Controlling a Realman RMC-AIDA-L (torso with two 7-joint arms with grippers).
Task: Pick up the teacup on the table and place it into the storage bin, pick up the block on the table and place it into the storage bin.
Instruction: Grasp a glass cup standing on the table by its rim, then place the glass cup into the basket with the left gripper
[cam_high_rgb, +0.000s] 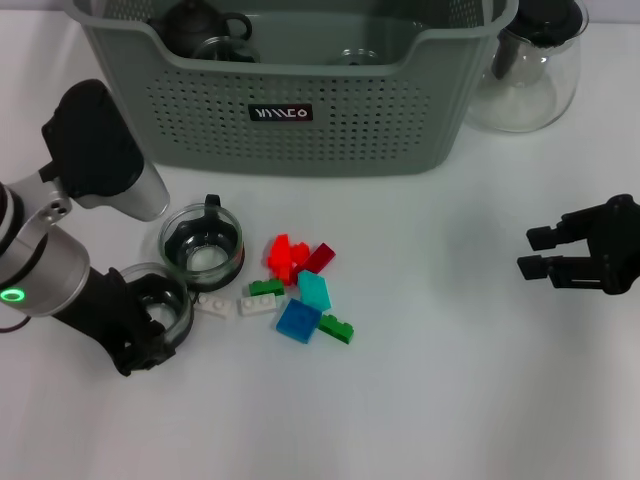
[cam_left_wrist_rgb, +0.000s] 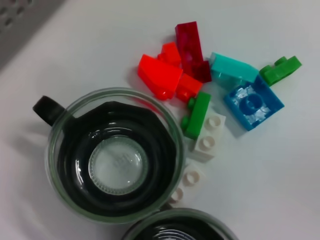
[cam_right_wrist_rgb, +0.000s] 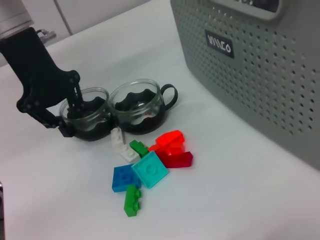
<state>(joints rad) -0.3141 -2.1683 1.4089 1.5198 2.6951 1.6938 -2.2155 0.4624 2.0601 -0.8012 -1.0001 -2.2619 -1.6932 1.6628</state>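
Left gripper (cam_high_rgb: 150, 325) closing on a round glass teacup's (cam_high_rgb: 160, 300) rim near the table's (cam_high_rgb: 450, 400) left edge; right gripper (cam_high_rgb: 535, 252) open, empty.

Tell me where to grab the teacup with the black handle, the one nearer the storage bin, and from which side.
Probably by the rim, from straight above. The teacup stands upright with its mouth open, so one finger can drop inside and one outside the glass wall. Its handle points toward the storage bin, and the second cup, where the left gripper sits, crowds the near side. Pinch a free rim section, away from the blocks.
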